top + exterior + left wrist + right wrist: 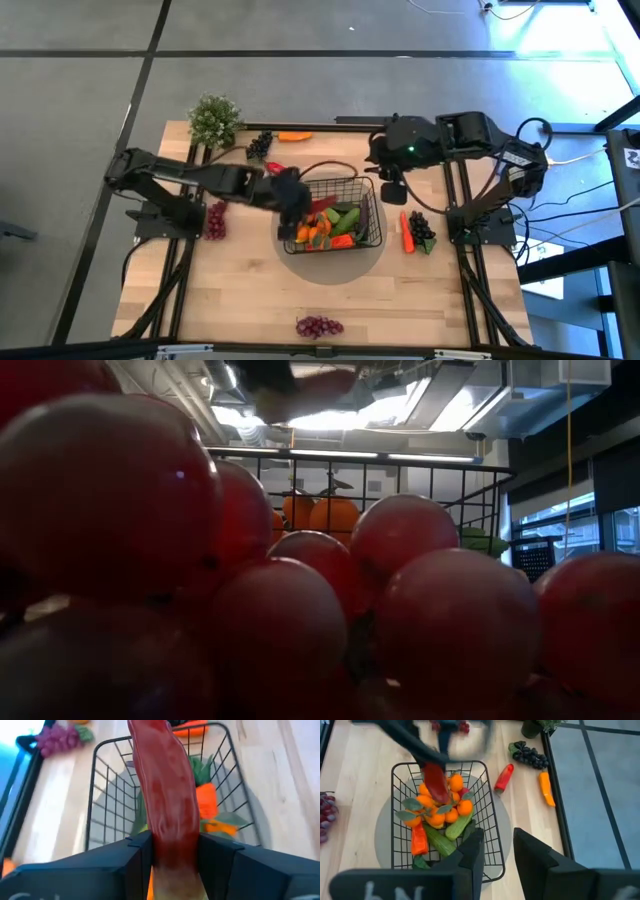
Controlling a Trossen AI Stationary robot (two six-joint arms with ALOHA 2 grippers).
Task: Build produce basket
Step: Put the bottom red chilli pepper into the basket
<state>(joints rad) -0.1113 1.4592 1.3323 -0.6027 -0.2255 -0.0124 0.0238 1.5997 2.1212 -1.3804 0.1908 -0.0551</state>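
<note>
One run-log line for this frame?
left gripper: shut on red pepper, above basket | right gripper: open, empty, waiting beside basket | oranges, cucumbers in basket

A pale butcher-block wooden tabletop (250,290) stands on a grey carpet-tile floor (300,90) crossed by dark seams. Overhead hang silver ventilation ducts (540,395) and bright ceiling lights (330,415); a dark-framed window (590,520) shows daylight.

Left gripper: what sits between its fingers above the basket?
A red pepper, clamped between the left gripper fingers over the basket; left wrist view shows it.
</note>
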